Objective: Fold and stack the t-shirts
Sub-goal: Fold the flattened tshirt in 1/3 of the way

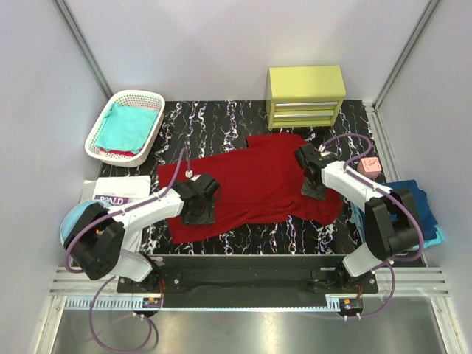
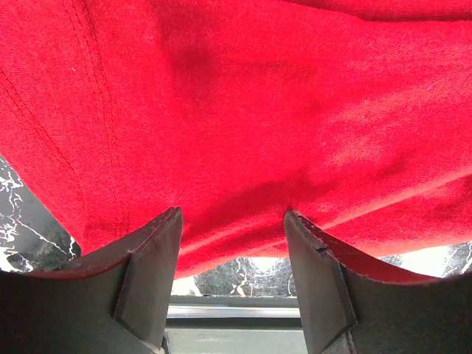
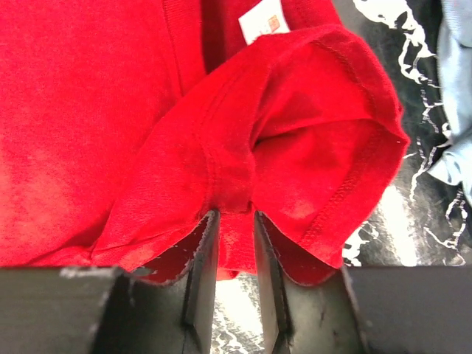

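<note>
The dark red t-shirt (image 1: 254, 184) lies spread on the black, white-veined table (image 1: 214, 122), in front of the yellow drawer unit (image 1: 305, 96) and reaching out to its left. Its long axis runs across the table: the bottom end is at the left, the neck end with a small white label (image 3: 264, 20) is at the right, and one sleeve points back toward the drawers. The knit is soft and matte, with rows of stitching along its edges. The right gripper (image 3: 236, 215), in front of the drawers, has its flat dark fingers drawn narrow on a pinched fold beside the sleeve opening. The left gripper (image 2: 232, 217), well to the drawers' front-left, stands wide at the bottom end, the cloth edge lying across the gap with nothing pinched. A small pink block (image 1: 369, 165) and a pile of blue shirts (image 1: 417, 203) sit to the drawers' front-right. Far to the left, a white lattice basket (image 1: 99, 144) holds a teal shirt (image 1: 125, 125).
</note>
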Available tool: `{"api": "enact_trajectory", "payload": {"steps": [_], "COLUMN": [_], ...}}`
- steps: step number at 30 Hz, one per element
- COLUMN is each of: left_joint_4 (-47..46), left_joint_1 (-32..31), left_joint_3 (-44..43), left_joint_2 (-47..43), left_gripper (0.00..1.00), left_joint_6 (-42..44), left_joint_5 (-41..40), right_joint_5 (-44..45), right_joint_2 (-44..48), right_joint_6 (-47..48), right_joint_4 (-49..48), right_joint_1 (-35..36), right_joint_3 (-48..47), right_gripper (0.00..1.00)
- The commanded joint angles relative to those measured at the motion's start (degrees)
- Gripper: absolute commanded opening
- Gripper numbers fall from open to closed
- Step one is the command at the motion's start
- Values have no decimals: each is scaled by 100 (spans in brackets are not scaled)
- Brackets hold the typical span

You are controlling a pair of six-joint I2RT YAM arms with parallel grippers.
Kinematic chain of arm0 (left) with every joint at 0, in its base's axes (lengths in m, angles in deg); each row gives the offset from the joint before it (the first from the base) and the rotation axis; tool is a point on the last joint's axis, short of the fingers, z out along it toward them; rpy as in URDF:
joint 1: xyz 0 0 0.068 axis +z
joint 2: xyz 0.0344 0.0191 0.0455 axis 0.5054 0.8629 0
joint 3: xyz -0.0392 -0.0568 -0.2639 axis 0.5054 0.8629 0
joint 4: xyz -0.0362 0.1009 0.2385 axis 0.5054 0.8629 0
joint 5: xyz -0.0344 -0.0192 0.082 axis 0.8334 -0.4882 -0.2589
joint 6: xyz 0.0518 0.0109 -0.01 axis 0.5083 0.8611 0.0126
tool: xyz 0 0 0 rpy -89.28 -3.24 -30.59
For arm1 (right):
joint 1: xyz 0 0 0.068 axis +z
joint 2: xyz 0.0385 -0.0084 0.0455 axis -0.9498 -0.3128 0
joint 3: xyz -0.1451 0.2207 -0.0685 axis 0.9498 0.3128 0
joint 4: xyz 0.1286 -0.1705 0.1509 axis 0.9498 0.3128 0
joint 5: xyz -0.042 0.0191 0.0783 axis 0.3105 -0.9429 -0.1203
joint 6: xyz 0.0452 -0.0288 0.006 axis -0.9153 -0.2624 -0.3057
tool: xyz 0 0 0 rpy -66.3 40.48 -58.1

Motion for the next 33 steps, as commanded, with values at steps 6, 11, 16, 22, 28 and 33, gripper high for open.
{"api": "enact_trajectory", "payload": {"steps": [6,11,16,22,28,33], "left_joint_4": [-126,-126,-126,-126,-126,-117], "left_joint_1": [-32,-40,-40,-49,-84,-93], "left_joint_3": [-214,-232,-241,-267,-276,-206], "left_joint_2": [81,116,125,160,178,143], "left_gripper": [62,62,62,62,62,62], "left_joint_6": [-8,9,18,18,9,0], "left_joint_5": [72,81,90,99,90,90], "right_joint_5": [-154,-172,-66,-136,-330,-269], "right_joint_2": [-24,11,142,248,371,424], "right_joint_6": [28,28,-7,10,-86,-78], "right_joint_4": [-219,-227,-184,-218,-500,-500], "right_joint_1": [-55,-81,-90,-82,-99,-99], "right_joint_3": [62,106,133,308,598,607], "right_gripper": [26,8,33,53,42,23]}}
